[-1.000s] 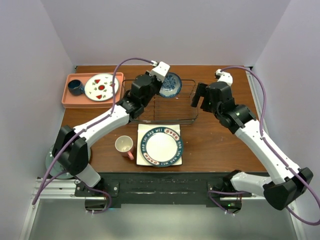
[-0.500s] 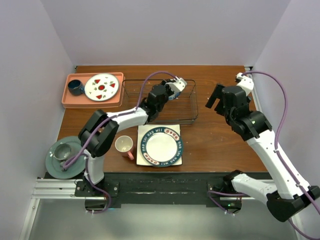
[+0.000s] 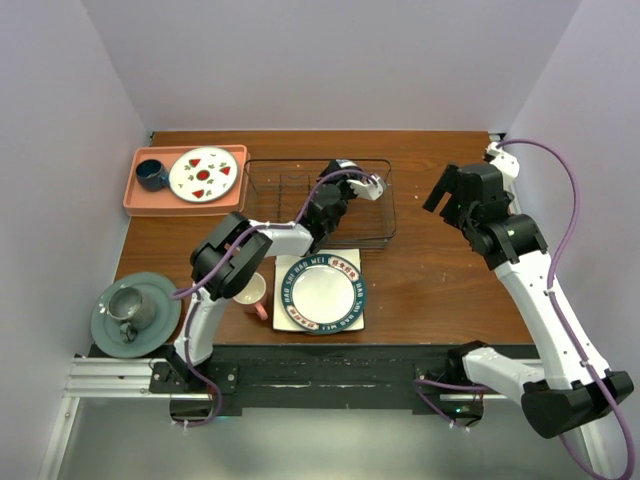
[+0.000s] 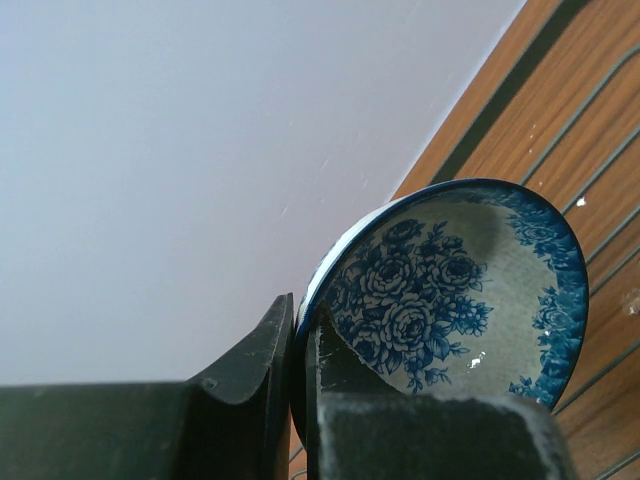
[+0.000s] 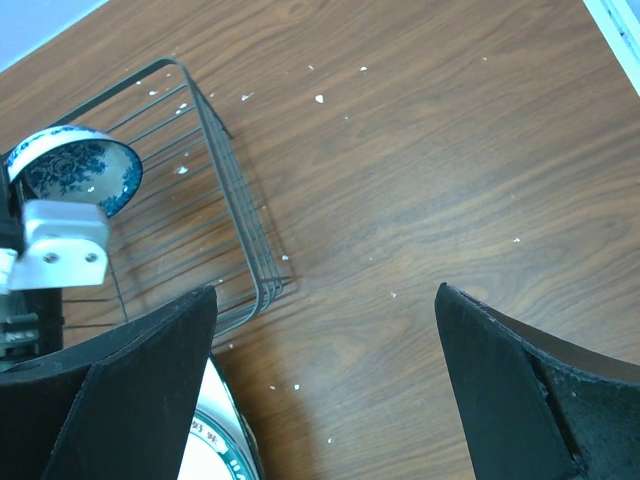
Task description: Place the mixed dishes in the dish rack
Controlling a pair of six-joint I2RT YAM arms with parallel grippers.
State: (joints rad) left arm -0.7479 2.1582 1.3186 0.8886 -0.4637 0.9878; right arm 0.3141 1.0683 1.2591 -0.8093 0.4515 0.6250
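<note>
Left wrist view: the blue-and-white patterned bowl (image 4: 440, 300), rim-clamped in the left pincer (image 4: 299, 335), is best lowered into the dish rack (image 3: 275, 205) before release; right pincer (image 5: 325, 385) is spread wide.

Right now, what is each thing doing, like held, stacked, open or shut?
patterned bowl: tipped on edge, held over the dish rack wires.
left jaws: shut on the bowl's rim.
right jaws: open, holding nothing.
pink mug: upright on the table.
lettered plate: flat, stacked on the square plate.
green plate: flat, something grey sitting on it.
</note>
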